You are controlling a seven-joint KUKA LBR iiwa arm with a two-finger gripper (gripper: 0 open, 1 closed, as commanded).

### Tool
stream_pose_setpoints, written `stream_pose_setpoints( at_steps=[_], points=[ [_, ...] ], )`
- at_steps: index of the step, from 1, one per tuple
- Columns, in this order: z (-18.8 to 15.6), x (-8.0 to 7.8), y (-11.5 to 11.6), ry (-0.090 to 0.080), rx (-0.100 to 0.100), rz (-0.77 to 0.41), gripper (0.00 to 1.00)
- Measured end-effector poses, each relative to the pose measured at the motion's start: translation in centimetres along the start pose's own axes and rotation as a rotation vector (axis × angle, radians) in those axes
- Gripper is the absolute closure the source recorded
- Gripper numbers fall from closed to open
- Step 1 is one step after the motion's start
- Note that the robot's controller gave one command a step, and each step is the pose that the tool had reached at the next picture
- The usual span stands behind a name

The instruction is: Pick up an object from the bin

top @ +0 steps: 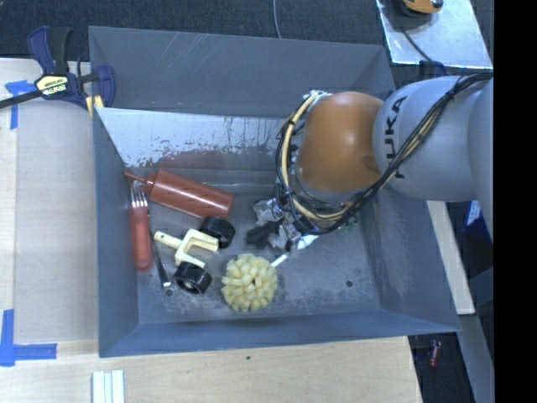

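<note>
My gripper (pixel 273 229) hangs low in the middle of the bin, under the arm's orange cover, with its dark fingers just right of a small black round piece (pixel 220 228). A knobbly pale yellow ball (pixel 249 282) lies directly below the fingers, close to the bin's front wall. Left of it sits a cream-coloured plastic clamp-like piece (pixel 191 246) with a black cylinder (pixel 191 279) at its lower end. Nothing shows between the fingers.
A reddish-brown cylinder (pixel 189 193) lies across the bin's left part, behind the cream piece. A fork with a reddish handle (pixel 140 229) lies along the left wall. Bare floor stretches to the right of the gripper.
</note>
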State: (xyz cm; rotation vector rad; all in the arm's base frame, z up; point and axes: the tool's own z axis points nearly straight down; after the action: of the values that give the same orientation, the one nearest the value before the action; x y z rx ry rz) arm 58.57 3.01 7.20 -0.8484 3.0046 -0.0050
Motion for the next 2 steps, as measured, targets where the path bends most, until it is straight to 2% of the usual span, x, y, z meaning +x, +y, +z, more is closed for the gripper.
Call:
stream_pose_setpoints(
  at_steps=[1, 2],
  points=[
    [-4.1, 0.1, 0.1, 0.007, -0.004, 0.001, 1.0],
    [-9.3, -0.1, 0.0, 0.0, 0.0, 0.001, 1.0]
  ],
)
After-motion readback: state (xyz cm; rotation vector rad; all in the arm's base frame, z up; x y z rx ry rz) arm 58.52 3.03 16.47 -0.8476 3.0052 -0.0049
